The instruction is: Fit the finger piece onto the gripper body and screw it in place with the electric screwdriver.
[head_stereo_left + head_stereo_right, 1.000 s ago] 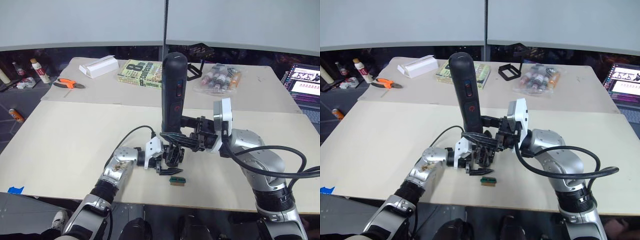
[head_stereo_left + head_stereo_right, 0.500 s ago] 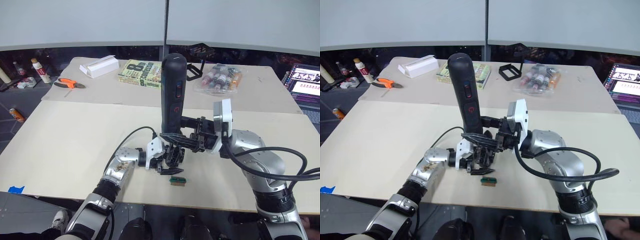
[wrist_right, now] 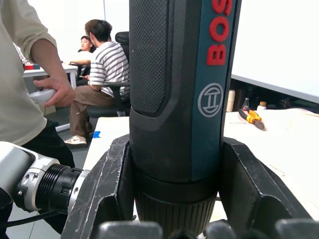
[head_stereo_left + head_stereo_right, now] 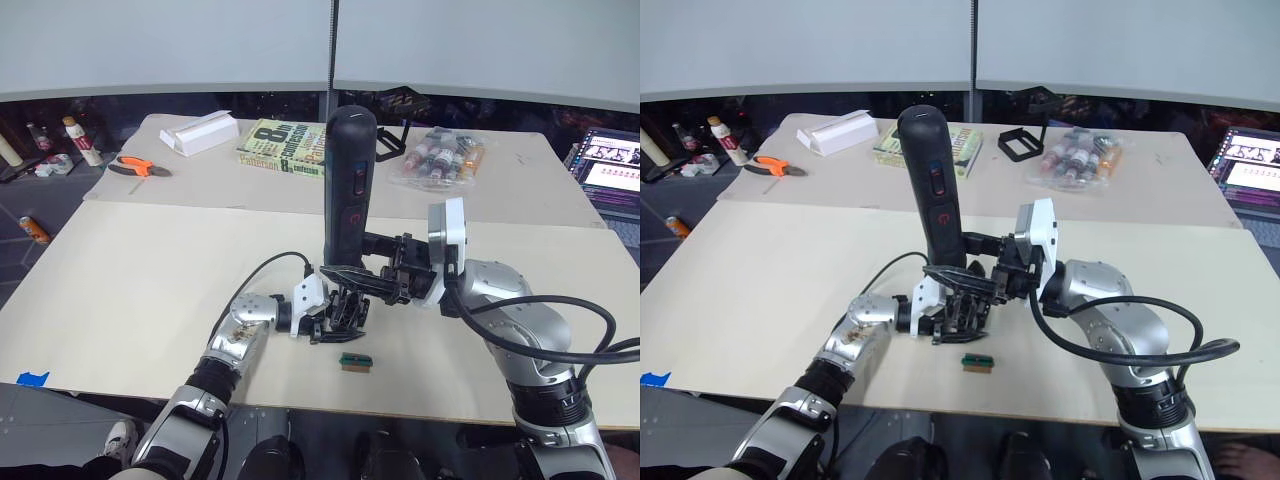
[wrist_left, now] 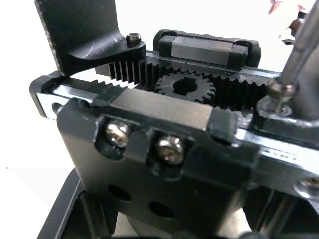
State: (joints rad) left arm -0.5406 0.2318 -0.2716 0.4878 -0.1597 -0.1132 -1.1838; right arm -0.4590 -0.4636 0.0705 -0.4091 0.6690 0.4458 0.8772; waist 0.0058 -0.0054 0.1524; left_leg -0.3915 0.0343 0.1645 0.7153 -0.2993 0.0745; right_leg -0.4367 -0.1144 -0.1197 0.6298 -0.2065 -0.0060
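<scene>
Your right gripper (image 4: 352, 278) is clamped on the thick black cylindrical electric screwdriver (image 4: 346, 180), standing upright near the table's middle. Your left gripper (image 4: 322, 322) grips the small black mechanical gripper body (image 4: 345, 312) directly below it. Keep the thin metal bit (image 5: 295, 50) straight on the screw; press gently.

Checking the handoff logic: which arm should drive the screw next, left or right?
Right. The right gripper already clamps the electric screwdriver upright, with its bit on a screw of the gripper body. The left gripper is busy holding that body steady.
</scene>
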